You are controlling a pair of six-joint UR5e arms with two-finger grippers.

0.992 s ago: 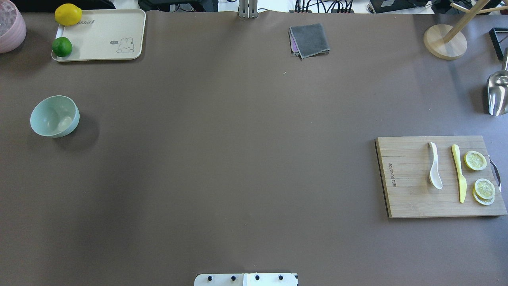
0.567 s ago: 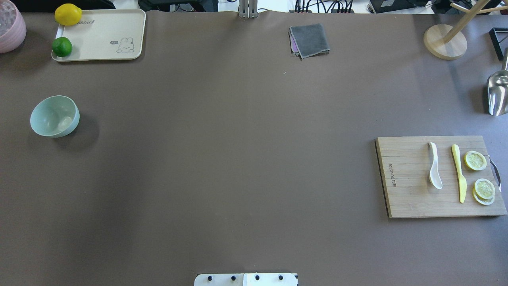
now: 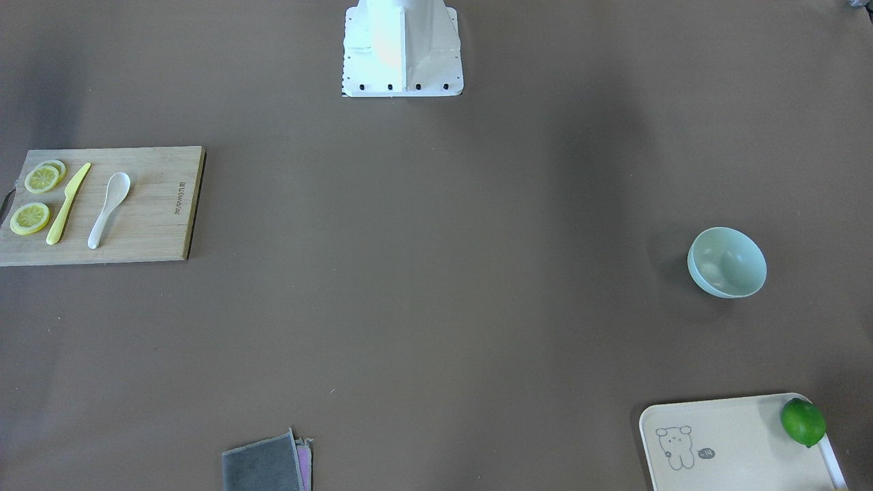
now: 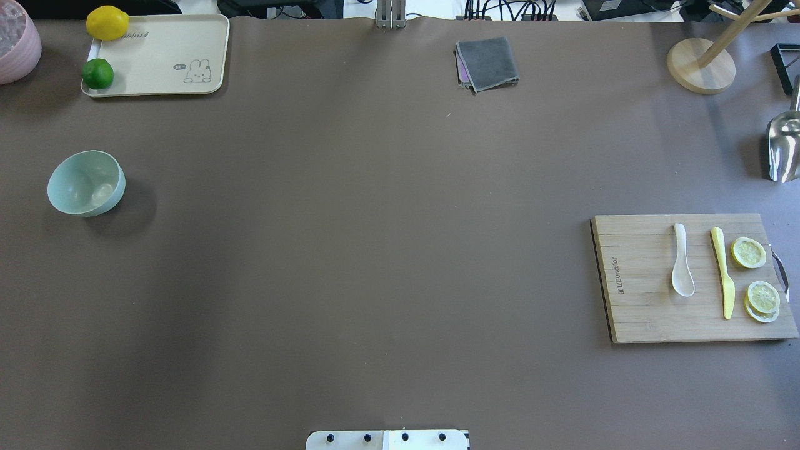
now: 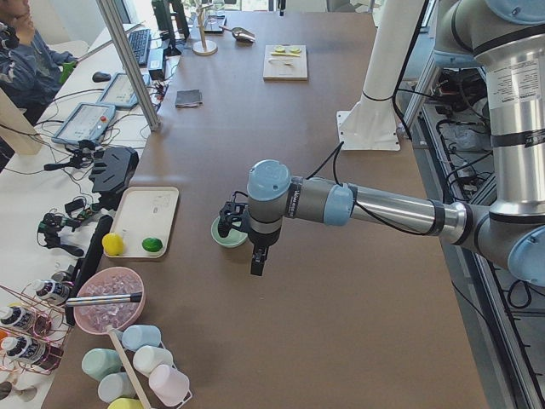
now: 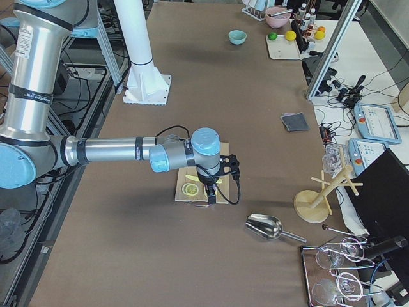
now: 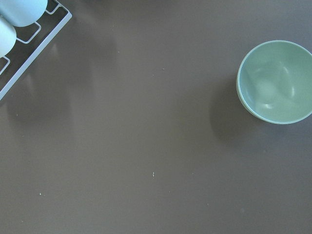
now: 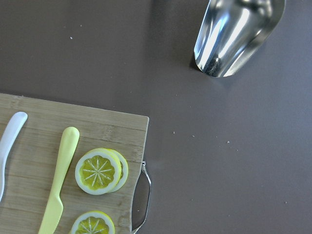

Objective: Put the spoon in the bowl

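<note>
The white spoon [image 4: 682,270] lies on a wooden cutting board [image 4: 637,306] at the right, scoop toward me; it also shows in the front view [image 3: 109,208], and its handle shows in the right wrist view [image 8: 10,139]. The mint-green bowl [image 4: 86,183] stands empty at the far left, also in the left wrist view [image 7: 274,82]. My left gripper [image 5: 255,262] hovers beside the bowl [image 5: 223,239]. My right gripper [image 6: 211,195] hovers over the board. Both show only in the side views, so I cannot tell whether they are open or shut.
A yellow knife [image 4: 722,272] and lemon slices [image 4: 749,252] share the board. A cream tray [image 4: 162,56] holds a lemon and a lime at the back left. A grey cloth [image 4: 487,62], a wooden stand [image 4: 700,65] and a metal scoop [image 4: 782,147] are at the back and right.
The spoon looks slightly turned on the board, its scoop a little further left. Nothing else has visibly moved.
</note>
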